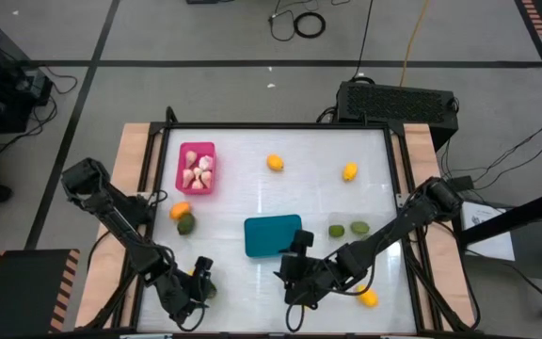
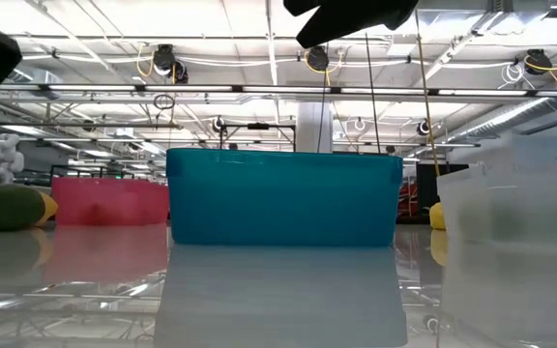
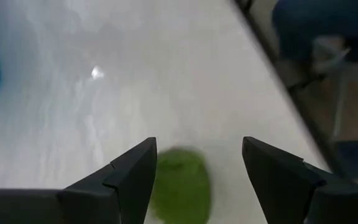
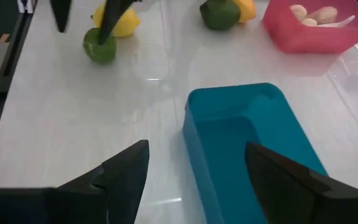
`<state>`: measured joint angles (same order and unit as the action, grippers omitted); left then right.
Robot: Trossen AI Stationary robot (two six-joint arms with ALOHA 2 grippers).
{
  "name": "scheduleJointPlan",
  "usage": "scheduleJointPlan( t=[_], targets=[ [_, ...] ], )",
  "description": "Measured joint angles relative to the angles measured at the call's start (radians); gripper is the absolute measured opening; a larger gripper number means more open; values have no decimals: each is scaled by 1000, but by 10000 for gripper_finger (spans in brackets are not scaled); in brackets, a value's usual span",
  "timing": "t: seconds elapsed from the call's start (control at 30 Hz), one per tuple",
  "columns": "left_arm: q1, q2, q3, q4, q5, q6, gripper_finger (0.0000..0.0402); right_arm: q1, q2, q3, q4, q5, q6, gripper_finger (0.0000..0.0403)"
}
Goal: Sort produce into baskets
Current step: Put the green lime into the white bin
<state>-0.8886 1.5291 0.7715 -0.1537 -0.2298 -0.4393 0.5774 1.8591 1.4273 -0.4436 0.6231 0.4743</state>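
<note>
Hovering low over the near left corner of the white tabletop, the left gripper has its fingers apart on either side of a round dark-green fruit, which sits on the surface between them; I cannot see either finger touching it. A yellow-orange fruit lies right against that green one.

The right gripper hangs near the front middle of the tabletop, just over the near end of the teal basket, its fingers also spread and holding nothing. From what shows of it, the teal basket looks empty inside.

The pink basket stands toward the far left and holds several pale garlic-like bulbs. Just in front of it, a second yellow-orange fruit and a second dark-green fruit lie touching each other. Two more green fruits sit side by side to the right of the teal basket. Farther back on the tabletop lie two yellow-orange fruits, one near the middle and one farther right, well apart. Another yellow-orange fruit rests near the front edge, beside the right arm.

From table height, a faint, nearly clear basket stands to the right of the teal one.
</note>
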Motion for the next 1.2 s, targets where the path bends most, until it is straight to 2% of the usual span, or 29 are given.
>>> scheduleJointPlan(
  t=[0.13,0.33,0.6,0.83,1.2],
  targets=[
    [1,0,0,-65,-2,1,244,0,0,0,9,0,-22,258],
    [29,0,0,-66,-4,7,254,0,0,0,8,0,-27,258],
    [55,0,0,-65,99,4,298,0,0,0,7,0,-42,258],
    [57,0,-1,-80,80,42,299,0,0,0,7,0,-45,258],
    [57,16,-1,-117,113,53,299,0,0,0,6,0,-45,258]
  ],
)
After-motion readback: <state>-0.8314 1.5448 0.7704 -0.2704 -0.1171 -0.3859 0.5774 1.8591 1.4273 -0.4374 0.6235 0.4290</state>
